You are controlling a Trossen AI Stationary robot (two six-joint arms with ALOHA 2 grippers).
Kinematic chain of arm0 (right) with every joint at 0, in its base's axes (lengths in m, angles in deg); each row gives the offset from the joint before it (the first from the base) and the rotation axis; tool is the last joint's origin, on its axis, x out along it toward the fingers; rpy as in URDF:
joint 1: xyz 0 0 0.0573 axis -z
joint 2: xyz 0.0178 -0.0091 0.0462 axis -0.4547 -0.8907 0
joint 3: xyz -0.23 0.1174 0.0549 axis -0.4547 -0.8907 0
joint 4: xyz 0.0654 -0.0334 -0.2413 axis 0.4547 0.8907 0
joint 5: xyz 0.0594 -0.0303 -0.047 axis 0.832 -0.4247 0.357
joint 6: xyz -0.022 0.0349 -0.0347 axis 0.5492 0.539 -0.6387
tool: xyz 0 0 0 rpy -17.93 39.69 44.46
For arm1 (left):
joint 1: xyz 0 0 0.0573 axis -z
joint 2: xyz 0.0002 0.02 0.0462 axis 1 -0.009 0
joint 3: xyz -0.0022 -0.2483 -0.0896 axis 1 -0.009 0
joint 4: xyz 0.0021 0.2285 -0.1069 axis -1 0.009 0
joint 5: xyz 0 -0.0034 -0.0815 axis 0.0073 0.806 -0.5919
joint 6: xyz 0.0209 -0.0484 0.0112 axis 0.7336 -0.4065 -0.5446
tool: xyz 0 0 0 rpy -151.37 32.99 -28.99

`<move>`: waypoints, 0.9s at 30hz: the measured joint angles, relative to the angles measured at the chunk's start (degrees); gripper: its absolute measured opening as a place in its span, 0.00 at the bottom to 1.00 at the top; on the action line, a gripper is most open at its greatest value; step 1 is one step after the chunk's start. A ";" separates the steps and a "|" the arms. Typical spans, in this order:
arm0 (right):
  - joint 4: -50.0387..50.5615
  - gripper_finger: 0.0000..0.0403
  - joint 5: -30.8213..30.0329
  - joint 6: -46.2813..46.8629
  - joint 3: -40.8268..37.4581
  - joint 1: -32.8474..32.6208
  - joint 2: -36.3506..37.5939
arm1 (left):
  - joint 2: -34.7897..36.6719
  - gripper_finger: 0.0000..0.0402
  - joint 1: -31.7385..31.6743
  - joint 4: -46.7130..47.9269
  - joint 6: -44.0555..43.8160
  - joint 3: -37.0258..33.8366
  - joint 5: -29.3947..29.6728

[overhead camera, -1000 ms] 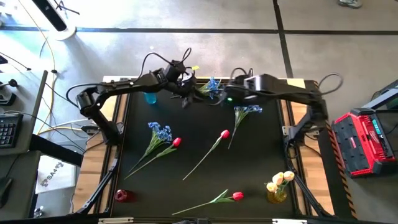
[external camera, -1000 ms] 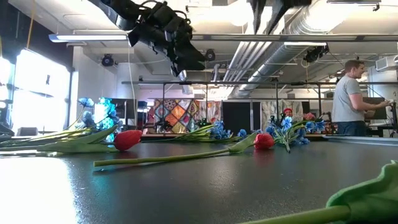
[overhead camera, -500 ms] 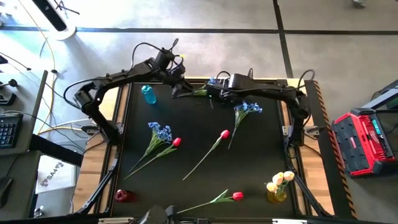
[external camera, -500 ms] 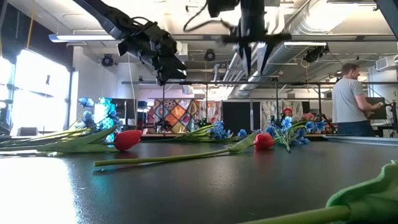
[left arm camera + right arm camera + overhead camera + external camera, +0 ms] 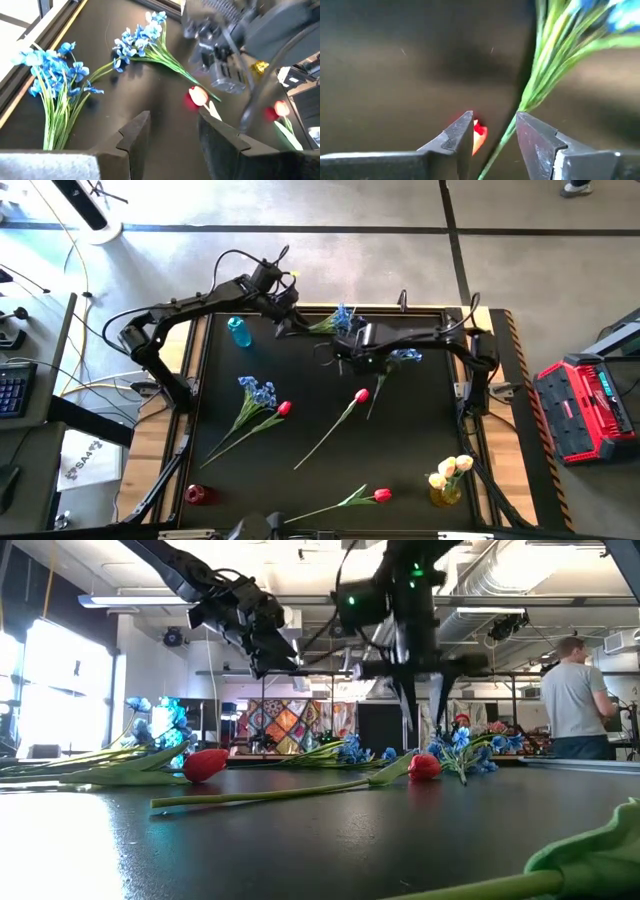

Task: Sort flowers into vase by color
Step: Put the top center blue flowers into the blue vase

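My right gripper (image 5: 357, 358) points straight down, open, above the table near a blue flower spray (image 5: 401, 355). In the right wrist view its fingers (image 5: 492, 135) stand on either side of that spray's green stem (image 5: 530, 90), clear of it. A red tulip (image 5: 479, 134) lies beyond. My left gripper (image 5: 283, 323) hangs open and empty in the air at the far edge, near a second blue spray (image 5: 341, 318). A third blue spray (image 5: 257, 390) and three red tulips (image 5: 285, 408) (image 5: 361, 394) (image 5: 381, 496) lie flat on the black table.
A small blue vase (image 5: 239, 332) stands at the far left and a red one (image 5: 199, 494) at the near left. A yellow vase holding yellow tulips (image 5: 447, 478) stands at the near right. A person (image 5: 572, 695) stands in the room beyond the table.
My right gripper has dropped a long way toward the table, tipping until it points straight down over the blue spray's stem. My left gripper swung a little toward the table's far edge, then stopped. The flowers have not moved.
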 joint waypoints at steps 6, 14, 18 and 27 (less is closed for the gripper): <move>-10.63 0.34 4.51 2.59 -7.25 -0.24 0.00 | 0.00 0.38 0.20 1.34 0.04 0.00 0.01; -5.93 0.34 2.00 4.10 -5.09 -0.30 1.70 | 0.00 0.38 0.35 2.09 0.04 0.00 0.07; 0.85 0.34 -1.87 5.39 -5.03 -0.35 4.87 | 0.00 0.38 0.44 1.89 0.04 0.00 0.23; -6.76 0.34 -2.22 10.66 -17.09 -0.44 15.23 | 0.00 0.38 0.44 2.51 0.04 0.00 2.76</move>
